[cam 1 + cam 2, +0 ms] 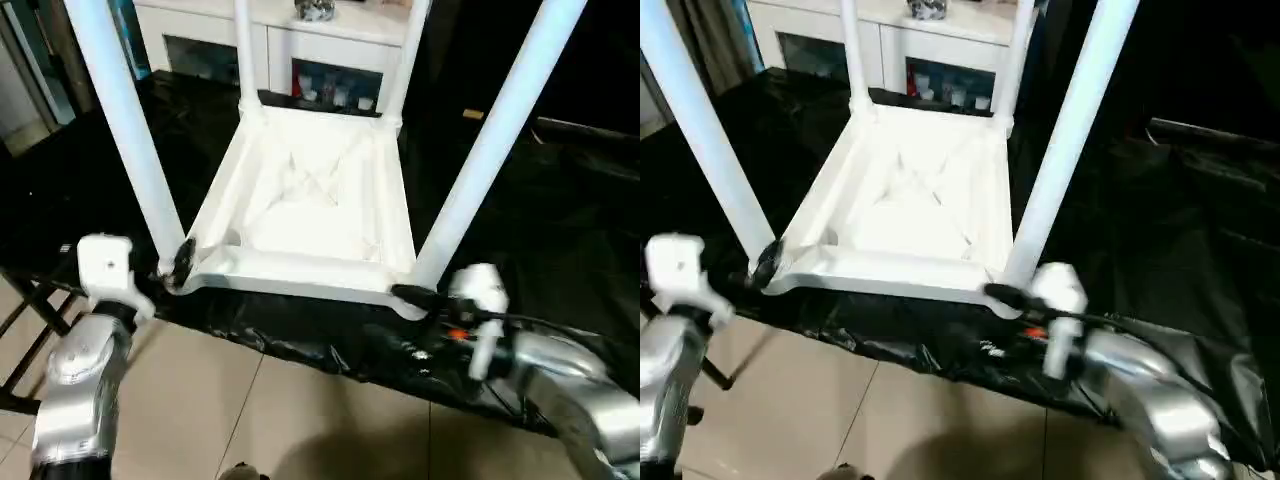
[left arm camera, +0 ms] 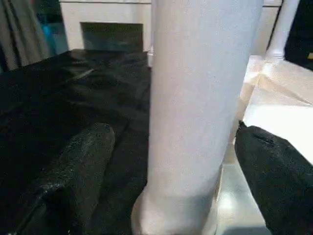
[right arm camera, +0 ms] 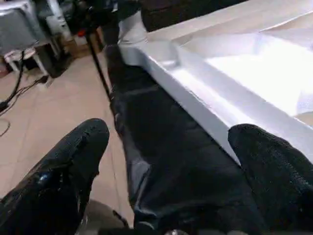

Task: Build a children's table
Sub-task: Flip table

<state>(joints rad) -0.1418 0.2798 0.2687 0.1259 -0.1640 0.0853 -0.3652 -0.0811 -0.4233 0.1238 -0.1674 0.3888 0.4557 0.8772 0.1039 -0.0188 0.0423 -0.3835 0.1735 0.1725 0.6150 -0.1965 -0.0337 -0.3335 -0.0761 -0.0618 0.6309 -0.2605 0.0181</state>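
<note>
All four legs (image 1: 125, 120) seated in upturned tabletop (image 1: 310, 200); left tool (image 2: 171, 161) and right tool (image 3: 166, 161) open, empty; next, flip upright.

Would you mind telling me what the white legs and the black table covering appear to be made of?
The legs look like smooth moulded plastic: uniform white with a soft sheen. The black covering seems to be thin plastic sheeting, judging by its wrinkles and glossy highlights, though coated fabric is possible.
</note>
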